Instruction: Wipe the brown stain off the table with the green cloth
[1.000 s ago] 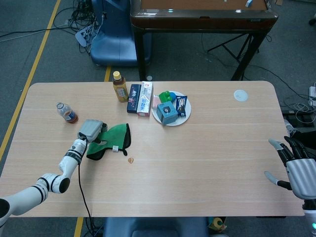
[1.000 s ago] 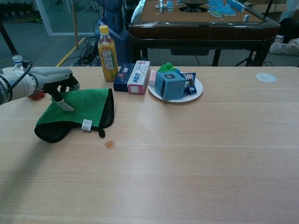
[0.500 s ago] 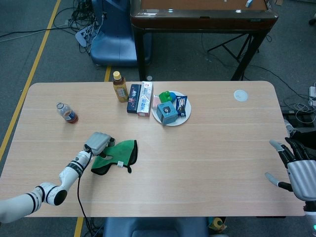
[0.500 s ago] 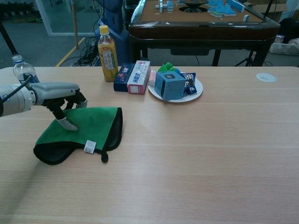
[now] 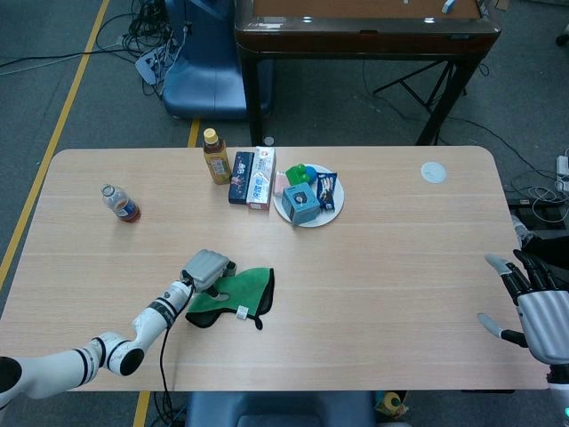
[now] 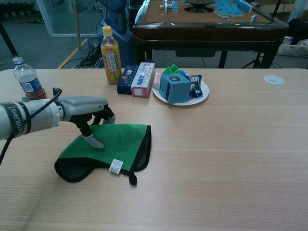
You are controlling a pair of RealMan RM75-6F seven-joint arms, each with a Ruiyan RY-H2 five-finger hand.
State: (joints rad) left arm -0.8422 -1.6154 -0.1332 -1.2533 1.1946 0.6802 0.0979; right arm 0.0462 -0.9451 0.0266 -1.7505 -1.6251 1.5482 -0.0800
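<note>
The left hand (image 6: pixel 89 111) is pressing down on the green cloth (image 6: pixel 113 147), fingers curled with a fingertip planted on the fabric, so it is pushing the cloth rather than lifting it. The cloth is lying flat on the table (image 5: pixel 400 267) at about 7 o'clock from the table's middle, its white tag and black edge facing the near rim. No brown stain is showing on the bare wood around the cloth in either view; whether it is lying under the cloth or is already wiped off cannot be told, so the wiping looks to be under way or nearly finished, with a lift of the cloth left to confirm it. The right hand (image 5: pixel 538 307) is hanging off the table's edge at 4 o'clock, fingers spread and holding nothing. Writing: the left forearm is showing letters reading roughly "SHENGU". The labels on the yellow-capped bottle (image 6: pixel 109 55), the boxes (image 6: pixel 138 78) and the water bottle (image 6: pixel 28 80) are too small to read
</note>
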